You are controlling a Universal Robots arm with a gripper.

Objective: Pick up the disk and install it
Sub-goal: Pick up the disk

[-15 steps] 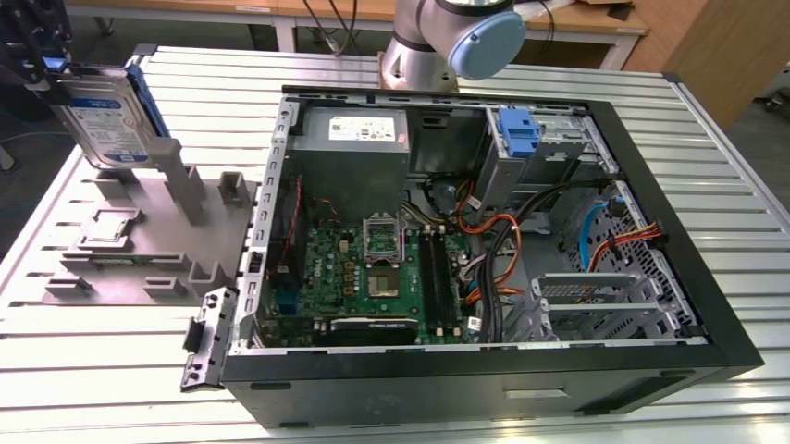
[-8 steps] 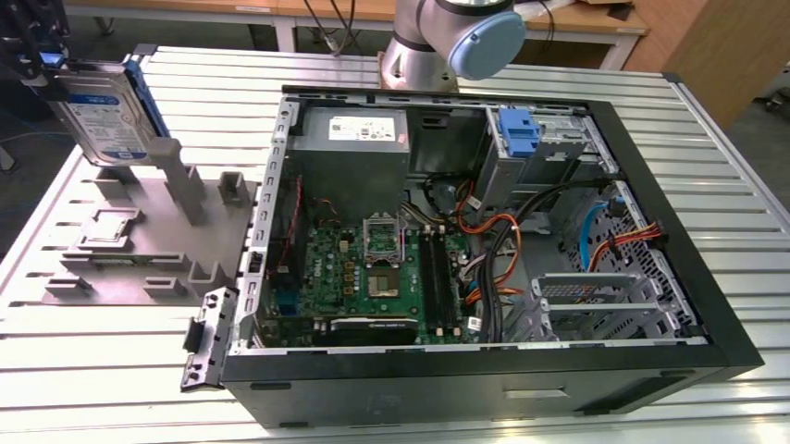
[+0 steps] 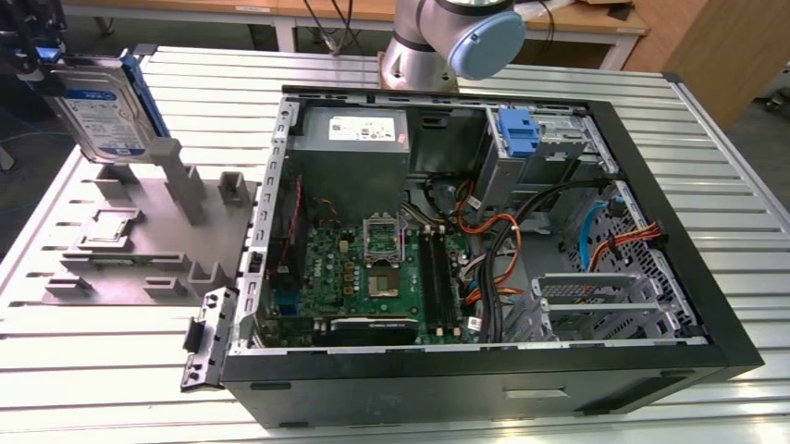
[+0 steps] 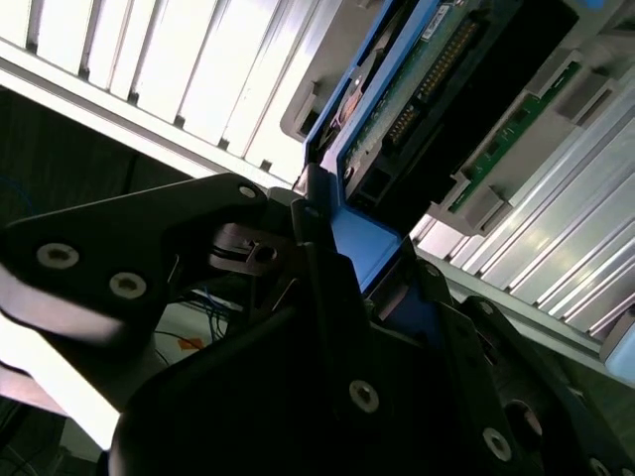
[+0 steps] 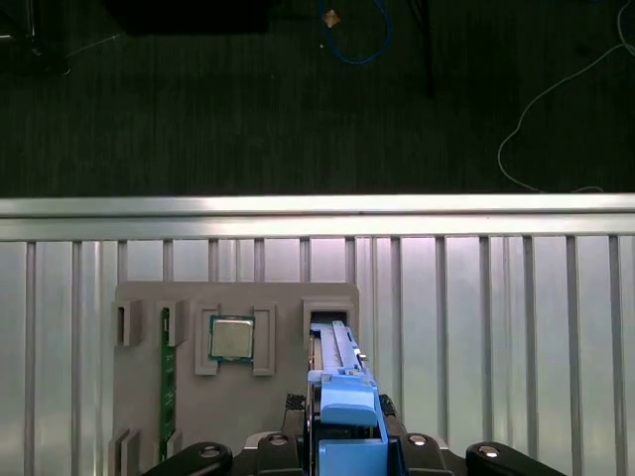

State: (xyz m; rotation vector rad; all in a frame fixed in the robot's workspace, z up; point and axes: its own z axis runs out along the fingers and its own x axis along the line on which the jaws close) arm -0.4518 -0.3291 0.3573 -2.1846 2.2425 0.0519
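Though clamped on the disk point(image 3: 106, 113), the fingers point(image 3: 30, 59) are partly cut off.

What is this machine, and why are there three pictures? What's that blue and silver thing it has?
It is a robot arm, and the grabbing part at its tip is called the end effector. One picture comes from a camera off the arm that sees the whole metal table. The other two come from cameras riding near the arm's wrist. On the table lies an open computer case with its green board and coloured wires showing. Beside it, on the exterior view's left, sits a grey holder with a small square chip in it. The end effector is shut on the disk, a silver drive in a blue frame, held on edge over that holder.
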